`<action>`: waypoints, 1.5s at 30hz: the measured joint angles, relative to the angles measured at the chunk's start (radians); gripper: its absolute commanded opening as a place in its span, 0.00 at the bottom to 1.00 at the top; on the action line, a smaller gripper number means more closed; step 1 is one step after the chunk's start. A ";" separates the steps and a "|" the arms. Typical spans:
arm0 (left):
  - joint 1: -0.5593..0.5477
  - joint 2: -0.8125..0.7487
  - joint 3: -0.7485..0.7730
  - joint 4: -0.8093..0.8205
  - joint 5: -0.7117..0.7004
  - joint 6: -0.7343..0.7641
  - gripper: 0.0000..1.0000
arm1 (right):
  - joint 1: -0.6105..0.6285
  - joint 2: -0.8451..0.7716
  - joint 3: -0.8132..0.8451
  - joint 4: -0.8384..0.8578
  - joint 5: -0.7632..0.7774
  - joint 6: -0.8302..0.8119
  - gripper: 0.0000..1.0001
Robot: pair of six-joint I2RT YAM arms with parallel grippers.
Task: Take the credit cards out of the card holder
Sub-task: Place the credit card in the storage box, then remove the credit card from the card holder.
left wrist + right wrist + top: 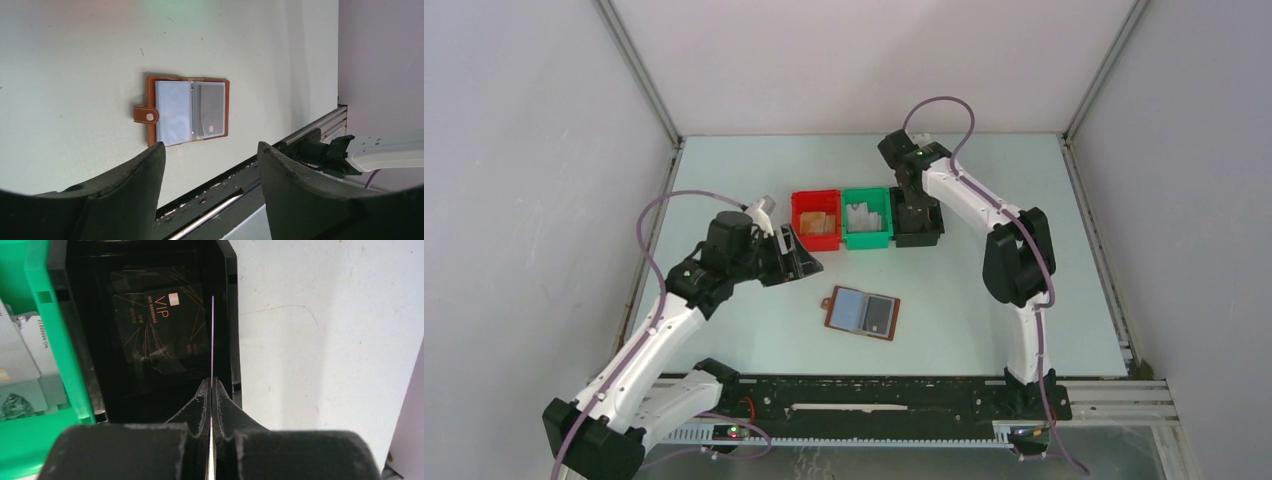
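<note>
**Top external view:** bright, even, diffuse light from above. The pale worktop (754, 340) carries only soft, short shadows, and focus is sharp throughout.

**Left wrist view:** the worktop is bright, with faint pink and green tints along the upper edge. The card holder (188, 111) is crisp, its clear sleeves showing a milky sheen. The left fingers (125, 200) are dark and soft, and fill the lower corners.

**Right wrist view:** the black bin (228, 295) is dim inside. The right fingers (195, 412) are blurred, and the edge-on credit card (213, 340) glints violet.
</note>
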 measured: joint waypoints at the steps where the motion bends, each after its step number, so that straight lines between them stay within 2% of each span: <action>1: 0.000 0.000 -0.002 0.000 0.000 0.001 0.72 | 0.000 0.006 -0.002 0.003 0.006 -0.006 0.01; 5: 0.000 0.000 -0.010 -0.003 0.000 0.004 0.72 | 0.000 0.030 -0.005 0.029 0.024 -0.027 0.10; 7: 0.000 0.000 -0.011 -0.004 0.000 0.004 0.72 | 0.000 0.044 -0.010 0.046 0.026 -0.036 0.26; 8: 0.000 0.000 -0.011 -0.004 0.000 0.004 0.72 | 0.000 0.052 -0.016 0.058 0.023 -0.039 0.30; 17: 0.000 0.001 -0.037 0.007 0.002 0.005 0.73 | 0.000 0.044 -0.085 0.126 -0.076 -0.019 0.41; 22: 0.000 0.021 -0.076 0.025 0.014 0.005 0.73 | 0.002 -0.100 -0.127 0.156 -0.159 0.008 0.41; 25: 0.000 0.040 -0.084 0.041 0.021 0.005 0.73 | -0.004 -0.246 -0.184 0.209 -0.211 0.031 0.41; 28: -0.013 0.050 -0.092 0.063 0.012 0.022 0.73 | -0.023 -0.450 -0.346 0.301 -0.303 0.068 0.41; 30: -0.041 0.061 -0.097 0.075 -0.002 0.031 0.73 | -0.044 -0.600 -0.510 0.393 -0.387 0.103 0.41; 34: -0.119 0.113 -0.124 0.150 -0.008 0.029 0.72 | -0.068 -0.793 -0.816 0.531 -0.536 0.200 0.40; 39: -0.209 0.233 -0.144 0.249 0.002 0.003 0.70 | -0.008 -0.883 -1.152 0.669 -0.687 0.357 0.41; 45: -0.248 0.385 -0.182 0.399 0.053 -0.058 0.68 | 0.082 -0.890 -1.363 0.866 -0.751 0.539 0.41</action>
